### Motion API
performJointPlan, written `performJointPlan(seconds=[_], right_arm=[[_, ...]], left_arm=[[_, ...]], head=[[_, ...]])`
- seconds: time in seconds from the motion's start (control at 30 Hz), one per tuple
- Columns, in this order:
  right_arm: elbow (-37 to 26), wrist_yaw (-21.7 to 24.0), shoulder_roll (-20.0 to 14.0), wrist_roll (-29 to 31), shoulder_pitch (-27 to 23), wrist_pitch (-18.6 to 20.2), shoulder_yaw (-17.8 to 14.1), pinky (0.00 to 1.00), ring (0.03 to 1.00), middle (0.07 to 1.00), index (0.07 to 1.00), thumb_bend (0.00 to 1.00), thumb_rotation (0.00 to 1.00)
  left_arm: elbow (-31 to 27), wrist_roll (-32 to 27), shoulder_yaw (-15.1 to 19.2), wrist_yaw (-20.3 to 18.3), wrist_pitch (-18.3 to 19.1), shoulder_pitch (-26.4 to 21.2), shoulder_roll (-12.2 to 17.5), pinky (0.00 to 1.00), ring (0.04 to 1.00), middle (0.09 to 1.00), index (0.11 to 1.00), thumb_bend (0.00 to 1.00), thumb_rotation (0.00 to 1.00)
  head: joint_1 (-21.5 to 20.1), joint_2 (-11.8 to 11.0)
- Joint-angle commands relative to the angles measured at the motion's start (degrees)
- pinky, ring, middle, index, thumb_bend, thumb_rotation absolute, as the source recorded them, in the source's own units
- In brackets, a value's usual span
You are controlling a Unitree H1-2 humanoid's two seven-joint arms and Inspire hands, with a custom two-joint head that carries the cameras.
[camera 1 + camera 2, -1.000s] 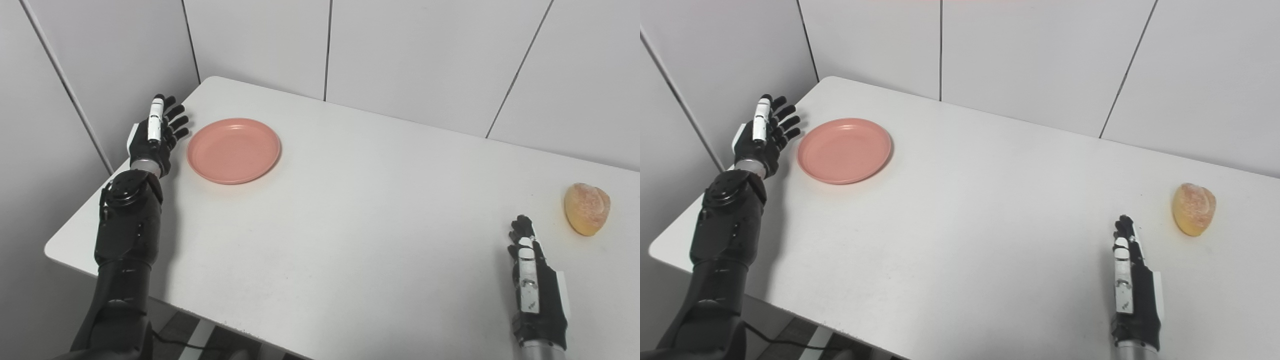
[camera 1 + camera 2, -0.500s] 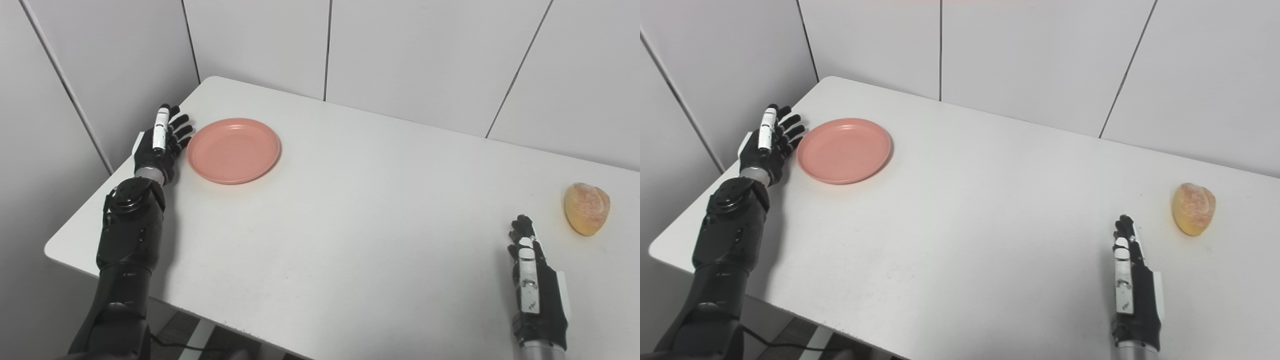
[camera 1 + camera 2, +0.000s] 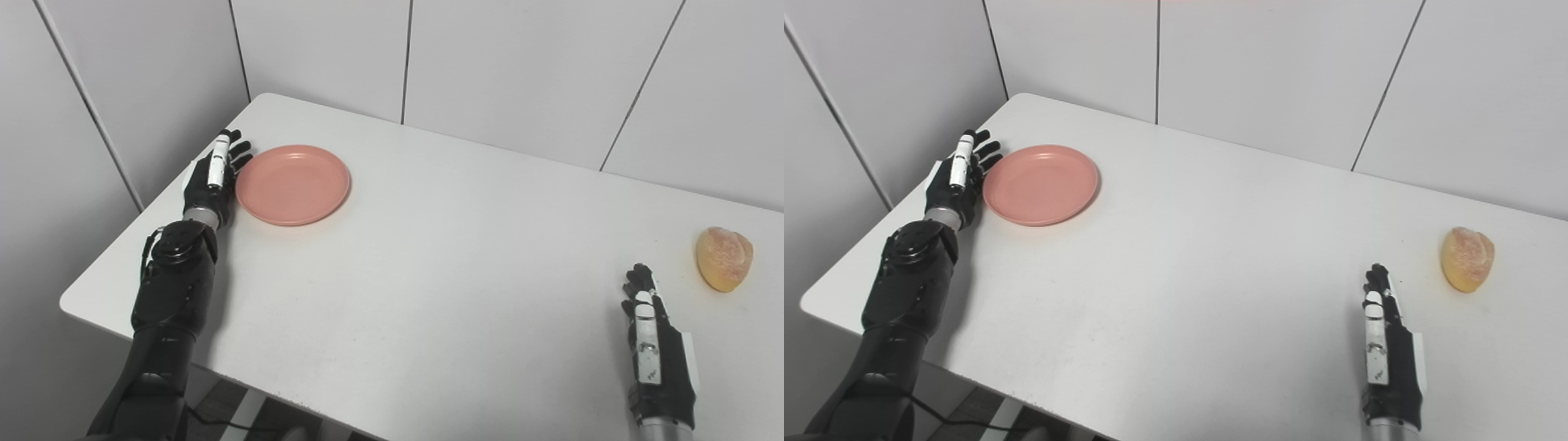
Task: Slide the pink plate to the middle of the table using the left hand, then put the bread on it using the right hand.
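Note:
The pink plate (image 3: 293, 184) lies flat near the table's far left corner. My left hand (image 3: 214, 177) stands edge-on right at the plate's left rim, open, fingers straight and pointing away from me; I cannot tell whether it touches the rim. A round golden bread roll (image 3: 724, 258) rests near the right edge of the white table (image 3: 429, 257). My right hand (image 3: 652, 346) lies open low at the right, fingers extended, a short way in front and to the left of the bread, holding nothing.
Grey panelled walls close in behind and to the left of the table. The table's left edge runs just beside my left forearm (image 3: 174, 282). A dark cable (image 3: 214, 422) hangs under the front edge.
My left hand has moved right along the table up to the plate's left rim. The camera has shifted slightly. The plate, bread and right hand have stayed put.

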Motion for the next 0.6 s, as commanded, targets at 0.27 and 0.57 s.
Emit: performJointPlan(seconds=[0.27, 0.57], right_arm=[[-2.82, -0.37, 1.48, -0.9, -1.08, 0.08, 0.37, 0.99, 0.971, 0.955, 0.945, 0.11, 1.0], [-4.6, -0.9, 1.51, -4.79, -0.44, 1.23, 1.28, 0.93, 0.936, 0.932, 0.922, 0.09, 1.0]], left_arm=[[-1.15, 0.93, -6.27, -3.01, 0.6, -2.18, -1.95, 0.84, 0.874, 0.882, 0.866, 0.33, 1.0], [-2.88, 0.91, -9.47, -4.4, 2.44, -3.04, -3.06, 0.87, 0.869, 0.876, 0.863, 0.35, 1.0]], head=[[-1.47, 0.51], [-3.22, 1.53]])
